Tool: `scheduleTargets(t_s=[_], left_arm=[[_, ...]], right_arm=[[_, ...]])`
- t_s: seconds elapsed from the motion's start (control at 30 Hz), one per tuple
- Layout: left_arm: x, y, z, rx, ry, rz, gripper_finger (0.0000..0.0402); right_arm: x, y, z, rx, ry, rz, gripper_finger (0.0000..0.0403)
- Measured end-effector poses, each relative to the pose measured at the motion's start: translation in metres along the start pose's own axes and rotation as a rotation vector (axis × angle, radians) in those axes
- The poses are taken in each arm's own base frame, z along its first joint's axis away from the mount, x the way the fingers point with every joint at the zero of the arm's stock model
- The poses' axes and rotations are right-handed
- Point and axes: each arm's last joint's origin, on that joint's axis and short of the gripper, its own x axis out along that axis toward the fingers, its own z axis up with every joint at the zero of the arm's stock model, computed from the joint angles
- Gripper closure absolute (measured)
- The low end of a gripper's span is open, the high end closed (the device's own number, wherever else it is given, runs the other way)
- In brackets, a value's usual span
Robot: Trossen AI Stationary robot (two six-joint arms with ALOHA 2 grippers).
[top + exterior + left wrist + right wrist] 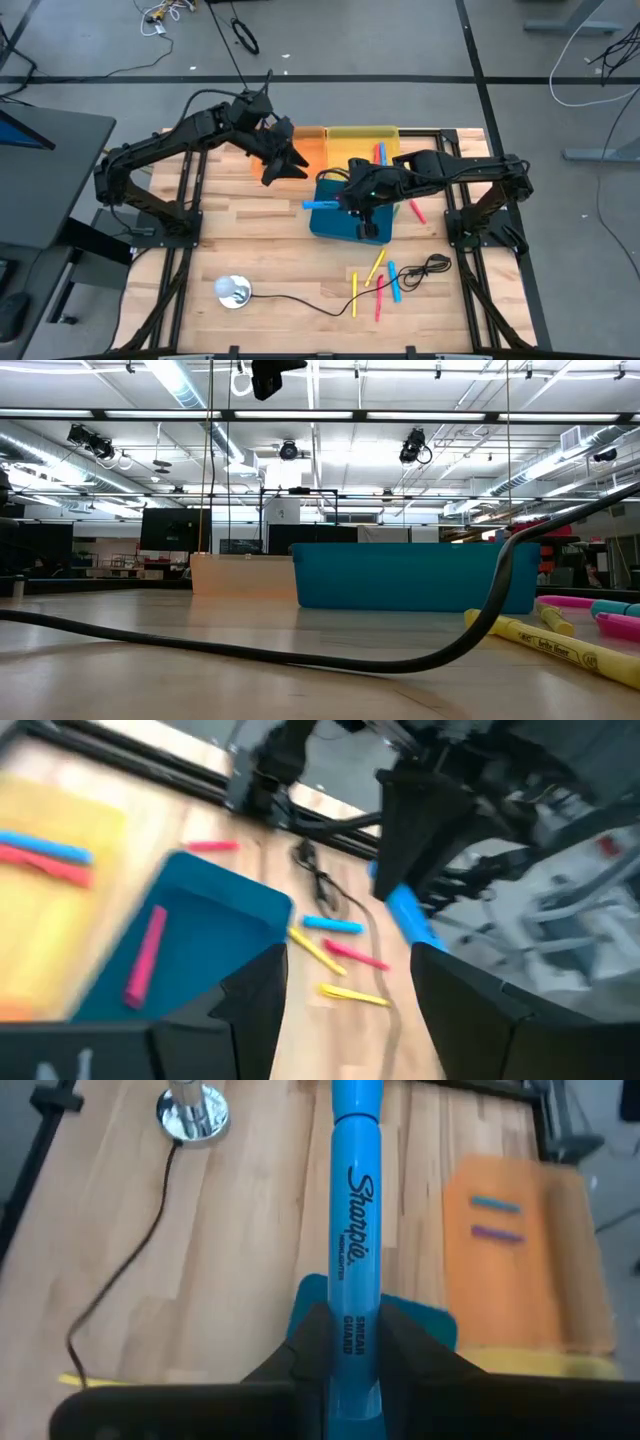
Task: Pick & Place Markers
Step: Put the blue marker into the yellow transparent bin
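Right gripper (340, 1350): clamping blue marker (355, 1230), hovering over teal bin (330, 222).
Left gripper (345, 1010): fingers apart, holding nothing, hanging above orange bin (310, 145).

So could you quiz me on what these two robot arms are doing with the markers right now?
1. True or false: the right gripper is shut on a blue marker.
2. Which colour is the marker lying inside the blue bin? A) pink B) green C) purple
3. Fill in: the left gripper is ____, holding nothing, above the orange bin.

Key: 1 true. 2 A: a pink marker lies in it. 3 open.
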Motion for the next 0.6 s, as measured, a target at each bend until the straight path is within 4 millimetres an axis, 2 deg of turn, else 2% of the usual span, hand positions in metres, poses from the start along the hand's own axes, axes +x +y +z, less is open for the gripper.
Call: scheduleTargets(t_s=[0.2,0.4,0.6], left_arm=[[-0.003,-0.007,0.001,0.139,-0.037,0.127,0.0188],[-0.014,-0.036,0.003,0.27,-0.125,0.255,0.0189],[-0.027,-0.057,0.002,0.352,-0.259,0.244,0.0189]], right_arm=[[0.0,-0.003,0.001,0.152,-0.008,-0.006,0.0361],[0.0,-0.005,0.001,0.214,-0.015,-0.019,0.0361],[0.0,-0.006,0.005,0.224,-0.056,-0.098,0.0361]])
